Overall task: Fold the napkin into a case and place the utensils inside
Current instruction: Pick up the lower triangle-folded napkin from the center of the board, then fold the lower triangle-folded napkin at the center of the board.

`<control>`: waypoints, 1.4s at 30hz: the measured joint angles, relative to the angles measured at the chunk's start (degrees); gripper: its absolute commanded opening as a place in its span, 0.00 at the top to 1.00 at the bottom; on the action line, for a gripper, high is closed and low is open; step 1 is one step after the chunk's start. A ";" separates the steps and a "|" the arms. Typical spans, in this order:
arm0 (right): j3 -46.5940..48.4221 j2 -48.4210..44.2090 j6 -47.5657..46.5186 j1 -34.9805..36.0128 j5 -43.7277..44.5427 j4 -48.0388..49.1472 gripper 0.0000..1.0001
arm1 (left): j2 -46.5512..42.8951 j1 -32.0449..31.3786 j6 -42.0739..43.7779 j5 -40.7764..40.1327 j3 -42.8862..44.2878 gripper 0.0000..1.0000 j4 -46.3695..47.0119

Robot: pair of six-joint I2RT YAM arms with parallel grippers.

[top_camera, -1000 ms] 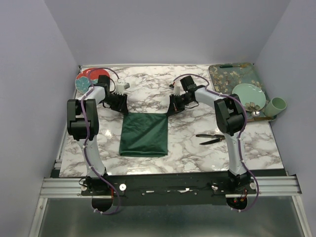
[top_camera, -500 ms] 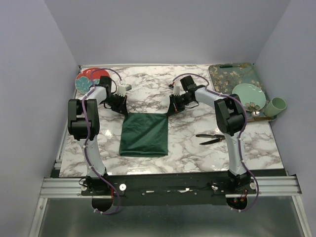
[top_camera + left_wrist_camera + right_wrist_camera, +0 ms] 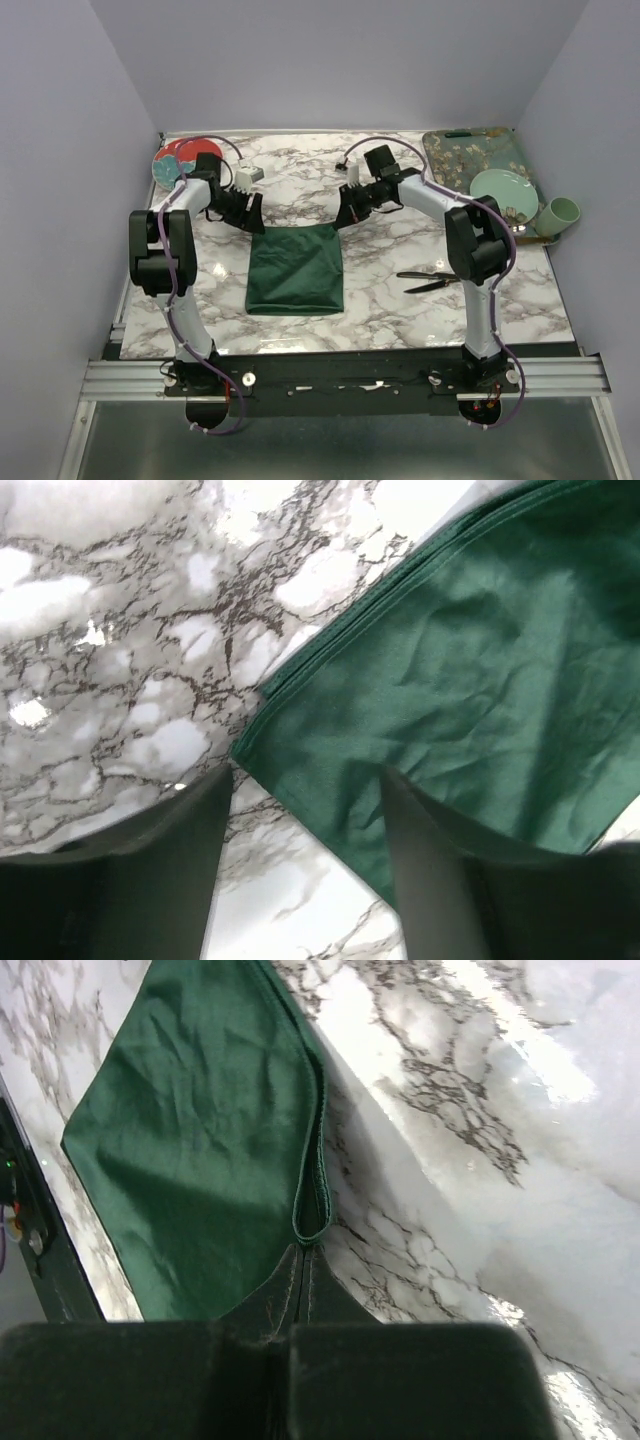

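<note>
My left gripper (image 3: 308, 780) has sprung apart since half a second ago, and its fingers now straddle the far left corner of the napkin (image 3: 296, 272) without pinching it. My right gripper (image 3: 303, 1250) is closed tight, with the hem of the far right corner caught at its tips. The folded green napkin lies mid-way across the marble table (image 3: 400, 318). The utensils (image 3: 425, 280) lie well to its right.

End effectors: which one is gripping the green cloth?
The right end effector, shut on a corner of the napkin; the left end effector stands open over another corner.
</note>
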 measured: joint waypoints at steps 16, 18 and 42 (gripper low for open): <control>-6.29 -7.15 -19.56 13.68 3.87 0.20 0.99 | -11.69 8.85 -9.22 1.14 -11.91 0.26 7.23; -7.45 -7.82 -23.52 15.28 4.59 0.11 1.00 | -12.63 9.14 -9.49 1.16 -13.53 0.26 7.54; -26.64 -20.37 -53.33 17.88 5.97 -1.95 0.99 | -21.64 11.15 -3.04 2.16 -19.98 0.40 6.60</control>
